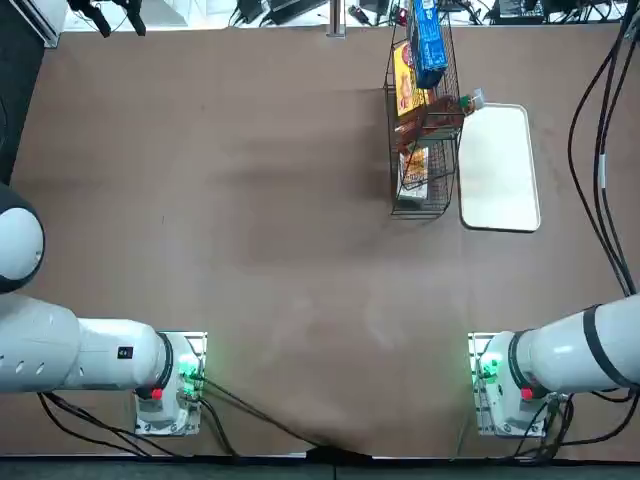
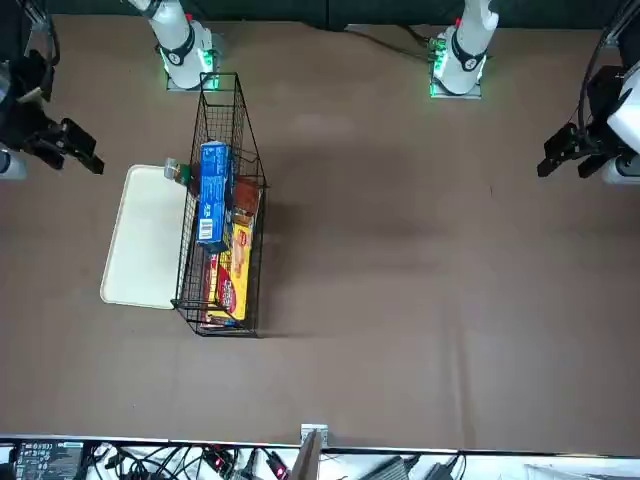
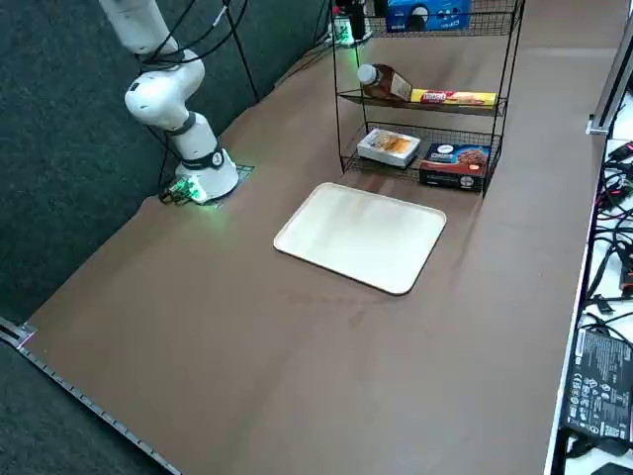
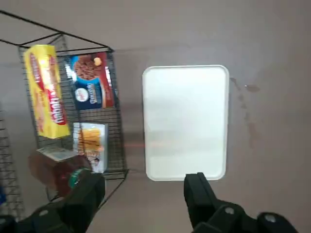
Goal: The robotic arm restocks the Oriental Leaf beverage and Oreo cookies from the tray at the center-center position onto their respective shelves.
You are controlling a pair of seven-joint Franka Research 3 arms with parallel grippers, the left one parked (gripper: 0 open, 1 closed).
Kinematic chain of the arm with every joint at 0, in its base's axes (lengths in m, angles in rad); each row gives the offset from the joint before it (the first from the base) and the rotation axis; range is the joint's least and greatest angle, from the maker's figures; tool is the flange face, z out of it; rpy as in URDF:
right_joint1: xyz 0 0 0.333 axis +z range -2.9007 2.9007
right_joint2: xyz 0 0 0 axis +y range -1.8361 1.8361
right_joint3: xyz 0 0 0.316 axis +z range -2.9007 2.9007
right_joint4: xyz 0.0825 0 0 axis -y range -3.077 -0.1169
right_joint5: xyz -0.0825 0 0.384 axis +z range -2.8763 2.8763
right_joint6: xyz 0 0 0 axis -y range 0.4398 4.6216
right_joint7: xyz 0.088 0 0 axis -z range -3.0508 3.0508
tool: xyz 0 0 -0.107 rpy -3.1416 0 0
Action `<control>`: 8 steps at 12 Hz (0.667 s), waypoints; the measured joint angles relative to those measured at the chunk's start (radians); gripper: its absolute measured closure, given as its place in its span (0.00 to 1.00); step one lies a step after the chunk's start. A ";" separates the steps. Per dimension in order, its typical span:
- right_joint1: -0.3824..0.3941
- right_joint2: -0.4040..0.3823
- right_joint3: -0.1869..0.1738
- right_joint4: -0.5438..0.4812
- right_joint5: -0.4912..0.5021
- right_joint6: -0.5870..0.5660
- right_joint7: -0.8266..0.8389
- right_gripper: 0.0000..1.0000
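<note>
The white tray [image 1: 498, 168] lies bare on the brown table, right beside the black wire shelves [image 1: 420, 190]. The Oriental Leaf bottle [image 3: 384, 84] lies on the middle tier next to a yellow packet [image 3: 453, 97]. The blue Oreo packet [image 3: 427, 14] rests on the top tier [image 2: 212, 195]. My right gripper [image 4: 143, 194] hangs open and empty high above the table, off the tray's outer side [image 2: 80, 150]; the tray [image 4: 185, 121] and shelves [image 4: 73, 97] both show below it. The white arm [image 3: 163, 89] rises from its base.
On the bottom tier sit a pale box [image 3: 389, 146] and a dark cookie box [image 3: 455, 163]. Black cables [image 1: 598, 160] hang along the table's right side. The arm's base [image 1: 510, 385] stands at the near edge.
</note>
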 joint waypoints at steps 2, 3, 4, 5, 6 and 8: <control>-0.025 -0.017 0.000 -0.027 -0.010 0.000 -0.014 0.00; -0.035 -0.030 0.000 -0.047 -0.012 0.000 -0.024 0.00; -0.044 -0.047 0.001 -0.072 -0.013 0.001 -0.029 0.00; -0.049 -0.068 0.001 -0.103 -0.014 0.007 -0.034 0.00; -0.053 -0.091 0.001 -0.138 -0.016 0.017 -0.039 0.00; -0.055 -0.137 0.001 -0.205 -0.027 0.030 -0.061 0.00</control>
